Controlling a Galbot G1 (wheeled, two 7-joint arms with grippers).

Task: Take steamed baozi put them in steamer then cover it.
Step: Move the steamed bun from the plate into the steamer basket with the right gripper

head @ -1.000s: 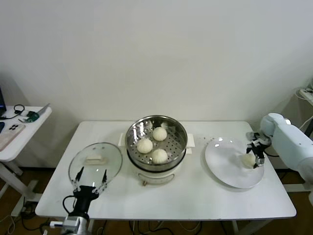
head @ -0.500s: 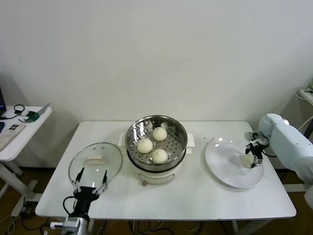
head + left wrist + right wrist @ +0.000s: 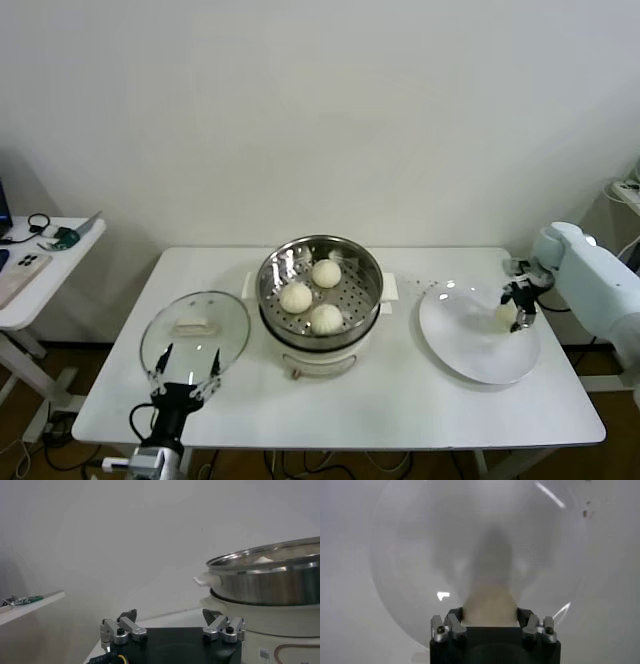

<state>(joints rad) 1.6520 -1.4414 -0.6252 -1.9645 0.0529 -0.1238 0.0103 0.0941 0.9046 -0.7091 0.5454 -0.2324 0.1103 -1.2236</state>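
Three cream-white baozi (image 3: 296, 297) lie in the shiny steel steamer (image 3: 372, 275) on its white pot base at the table's middle. My right gripper (image 3: 514, 310) is shut on the fourth baozi (image 3: 506, 316) and holds it just above the right part of the flat white plate (image 3: 470, 345). In the right wrist view this baozi (image 3: 490, 605) sits between the jaws over the plate (image 3: 410, 555). The clear glass cover (image 3: 195, 332) with its white handle lies flat on the table at the left. My left gripper (image 3: 184, 380) is open and empty at the cover's near edge.
A white side table (image 3: 40, 265) with a phone and small items stands at the far left. The steamer's wall (image 3: 270, 582) fills the right of the left wrist view. The table's right edge is close to the plate.
My right gripper has lifted the baozi a little and drawn it slightly up and away from the plate's surface. The left arm has not moved.
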